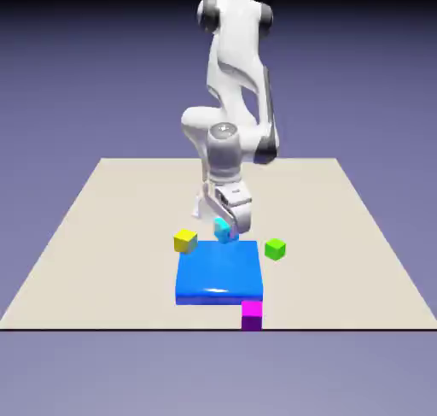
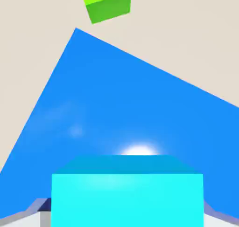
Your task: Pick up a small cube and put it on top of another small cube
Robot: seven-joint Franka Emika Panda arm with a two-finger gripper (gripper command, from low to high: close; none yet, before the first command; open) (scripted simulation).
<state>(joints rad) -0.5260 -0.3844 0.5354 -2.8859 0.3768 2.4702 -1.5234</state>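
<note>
The small cyan cube [image 1: 223, 230] sits between the fingers of my gripper [image 1: 224, 231], at the far edge of the flat blue slab [image 1: 218, 273]. In the hand view the cyan cube [image 2: 127, 193] fills the bottom middle, large, with grey fingertips [image 2: 28, 214] showing at both of its sides. My gripper is shut on it. The small yellow cube [image 1: 185, 241] rests just to the exterior view's left of the gripper, on the slab's far left corner.
A green cube [image 1: 275, 249] lies beside the slab's far right corner and shows at the top of the hand view [image 2: 106, 4]. A magenta cube [image 1: 251, 314] stands at the table's [image 1: 102, 235] near edge, in front of the slab.
</note>
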